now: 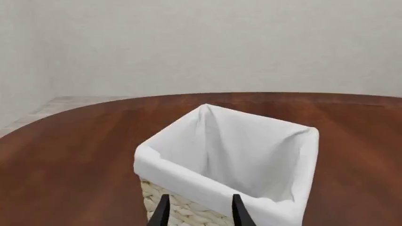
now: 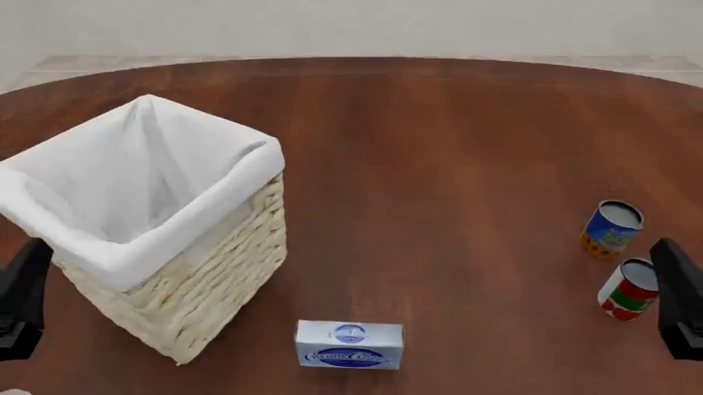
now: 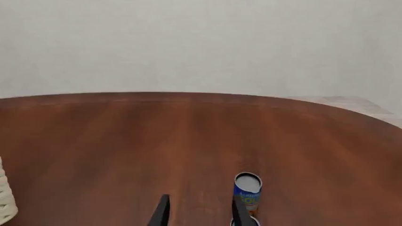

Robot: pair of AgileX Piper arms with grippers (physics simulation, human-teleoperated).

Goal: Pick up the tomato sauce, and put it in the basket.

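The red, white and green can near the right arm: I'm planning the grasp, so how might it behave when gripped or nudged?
The small cylindrical red, white and green tomato sauce can looks rigid, so it should not deform. Its smooth round side may slip between fingers. It stands upright on the brown wooden table; if tipped, it would probably roll, perhaps toward the blue and orange-yellow can close by.

Two cans: tomato sauce [image 2: 628,290], blue can [image 2: 611,229]; one basket [image 2: 209,271]; one box [image 2: 349,345].

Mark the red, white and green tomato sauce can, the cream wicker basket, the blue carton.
tomato sauce can [image 2: 628,298], front view, label side
wicker basket [image 2: 209,280], front view, woven wall
blue carton [image 2: 349,344], front view, top face
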